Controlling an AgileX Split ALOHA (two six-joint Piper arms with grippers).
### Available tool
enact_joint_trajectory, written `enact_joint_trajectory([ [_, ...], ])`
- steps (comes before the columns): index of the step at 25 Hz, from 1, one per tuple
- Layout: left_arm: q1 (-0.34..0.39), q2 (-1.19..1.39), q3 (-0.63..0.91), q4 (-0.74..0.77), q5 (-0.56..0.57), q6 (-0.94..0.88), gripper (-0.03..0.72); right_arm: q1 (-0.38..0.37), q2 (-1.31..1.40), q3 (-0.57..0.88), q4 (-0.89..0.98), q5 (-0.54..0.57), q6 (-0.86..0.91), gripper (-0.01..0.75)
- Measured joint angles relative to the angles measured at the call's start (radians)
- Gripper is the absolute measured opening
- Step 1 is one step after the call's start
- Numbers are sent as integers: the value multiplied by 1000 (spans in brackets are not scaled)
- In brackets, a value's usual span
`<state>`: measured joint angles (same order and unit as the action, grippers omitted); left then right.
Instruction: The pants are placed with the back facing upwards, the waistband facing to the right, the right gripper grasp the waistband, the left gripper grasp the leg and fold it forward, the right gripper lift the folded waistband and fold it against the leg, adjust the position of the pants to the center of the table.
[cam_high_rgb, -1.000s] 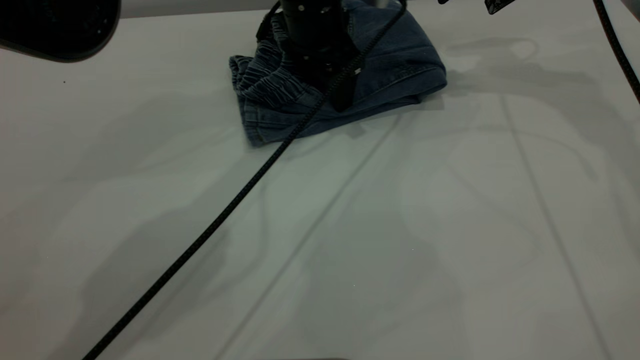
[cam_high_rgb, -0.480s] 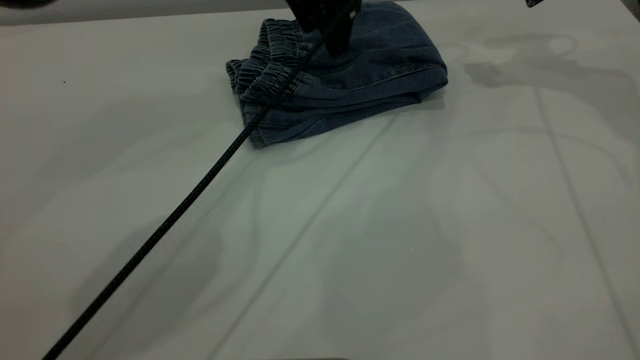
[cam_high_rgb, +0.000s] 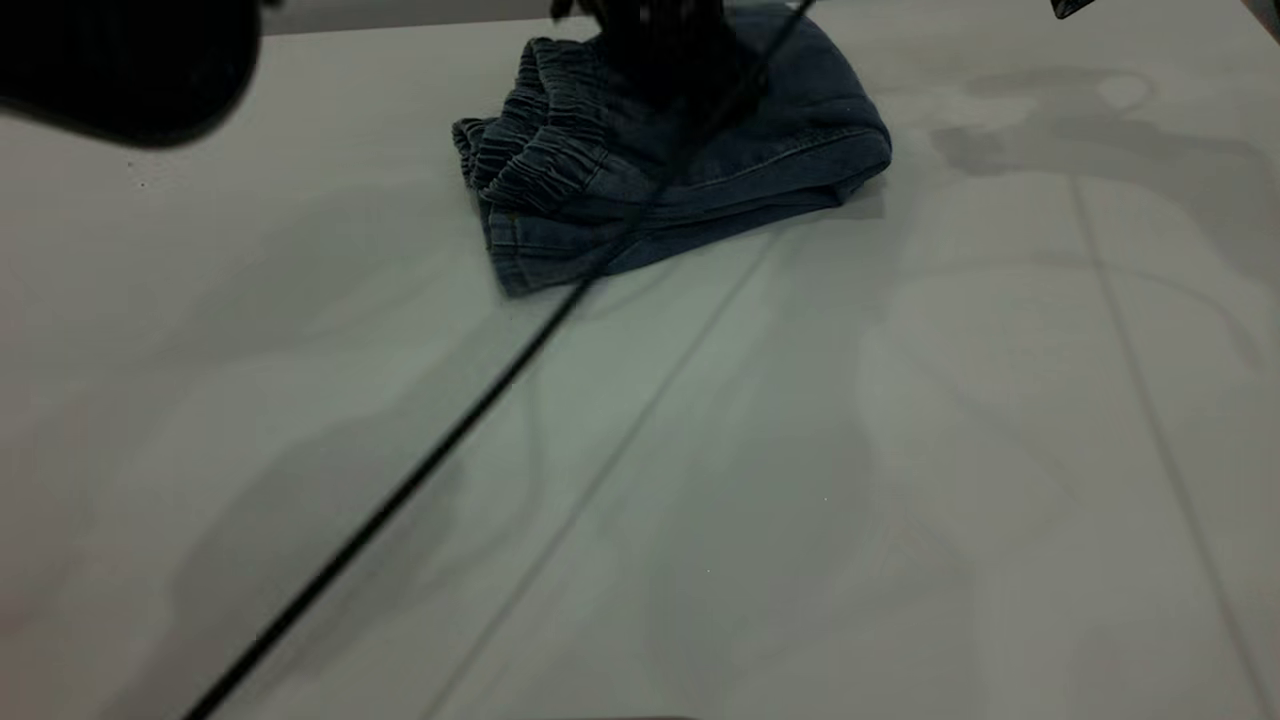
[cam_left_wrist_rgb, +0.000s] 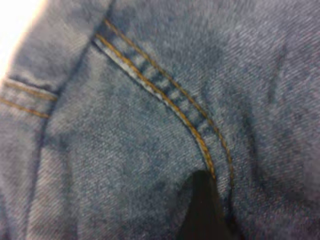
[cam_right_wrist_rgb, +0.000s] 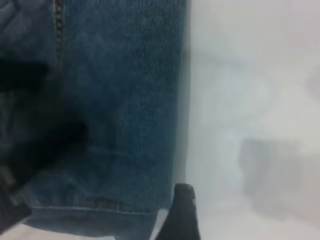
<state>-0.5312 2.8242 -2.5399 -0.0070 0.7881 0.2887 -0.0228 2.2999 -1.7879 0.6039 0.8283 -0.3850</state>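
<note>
Exterior view, left to right. A large dark blurred shape (cam_high_rgb: 130, 70) fills the upper left corner, above the table (cam_high_rgb: 900, 450); what it is cannot be told. A thin black cable (cam_high_rgb: 430, 460) runs diagonally from the lower left edge up to the pants (cam_high_rgb: 800, 150), crossing their near folded edge. The pants lie as a compact folded bundle on the far part of the table, near the middle of its width and close to its far edge. The waistband (cam_high_rgb: 530, 140), gathered and ruffled, lies on top at the bundle's left end; the smooth denim layers stack toward the right, ending in a rounded fold. The left gripper (cam_high_rgb: 665, 45) comes down from the top edge of the view onto the upper middle of the bundle, just right of the waistband, the arm above it out of view; its jaws are open. In the left wrist view one dark fingertip (cam_left_wrist_rgb: 202, 210) sits against denim beside a curved line of orange double stitching (cam_left_wrist_rgb: 165, 95). In the right wrist view the right gripper's fingertip (cam_right_wrist_rgb: 182, 212) hangs beside the bundle's straight edge, with bare table next to it; its jaw state cannot be told.
</note>
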Motion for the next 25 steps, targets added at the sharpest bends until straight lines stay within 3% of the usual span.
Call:
enact_joint_trajectory([
  [4, 0, 3, -2, -1, 44, -2, 516, 0, 0, 0, 1, 4, 0, 570],
  [15, 1, -31, -12, 7, 376, 106, 516, 0, -1, 0, 1, 3, 0, 570],
  [20, 1, -29, -126, 49, 384, 108, 516, 0, -32, -24, -26, 26, 0, 570],
  [25, 1, -90, -215, 72, 384, 34, 516, 0, -122, -121, -69, 142, 51, 570],
])
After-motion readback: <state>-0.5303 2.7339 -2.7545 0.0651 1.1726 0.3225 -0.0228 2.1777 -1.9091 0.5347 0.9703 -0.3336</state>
